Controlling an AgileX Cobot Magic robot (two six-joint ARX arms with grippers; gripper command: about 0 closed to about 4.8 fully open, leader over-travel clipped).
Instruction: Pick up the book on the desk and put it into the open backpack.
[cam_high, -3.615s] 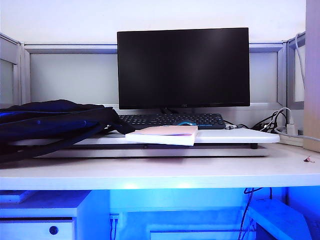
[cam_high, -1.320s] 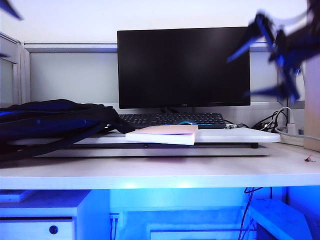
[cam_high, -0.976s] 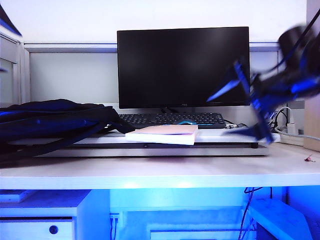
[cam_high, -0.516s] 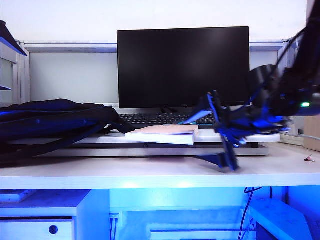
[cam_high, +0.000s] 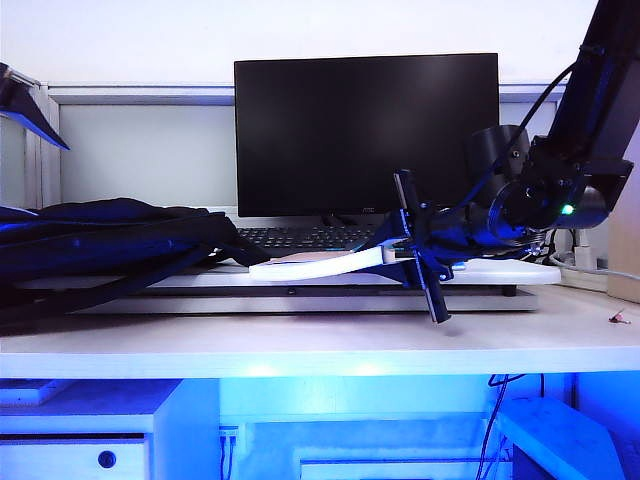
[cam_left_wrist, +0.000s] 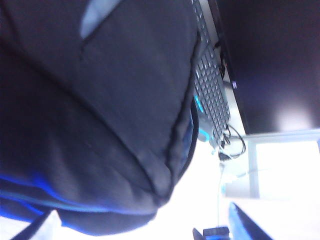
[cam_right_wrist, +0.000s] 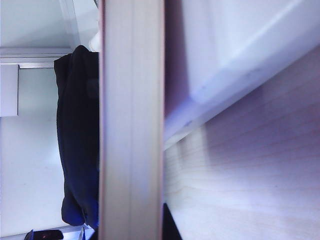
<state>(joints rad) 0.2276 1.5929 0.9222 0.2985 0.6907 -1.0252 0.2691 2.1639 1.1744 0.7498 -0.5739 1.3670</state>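
Since half a second ago the right gripper (cam_high: 398, 255) has slid in from the right and closed on the right end of the book (cam_high: 318, 266), which now bows upward at that end instead of lying flat. In the exterior view the book's left end rests on the raised white board (cam_high: 480, 273) in front of the keyboard (cam_high: 330, 238) and monitor (cam_high: 366, 134), above the desk (cam_high: 300, 345). The backpack (cam_high: 105, 245) lies on the left, near the book's left end. Only a dark fingertip of the left gripper (cam_high: 30, 105) shows, high at the left edge.

The left wrist view looks down on the backpack (cam_left_wrist: 95, 115), with the keyboard (cam_left_wrist: 212, 95) beyond; both fingers show at the picture's bottom edge, so the jaws read as spread wide.

In the right wrist view the book's page edges (cam_right_wrist: 131, 120) fill the middle, clamped between the jaws; the backpack (cam_right_wrist: 77, 135) lies beyond and the desk (cam_right_wrist: 250, 185) beside it.
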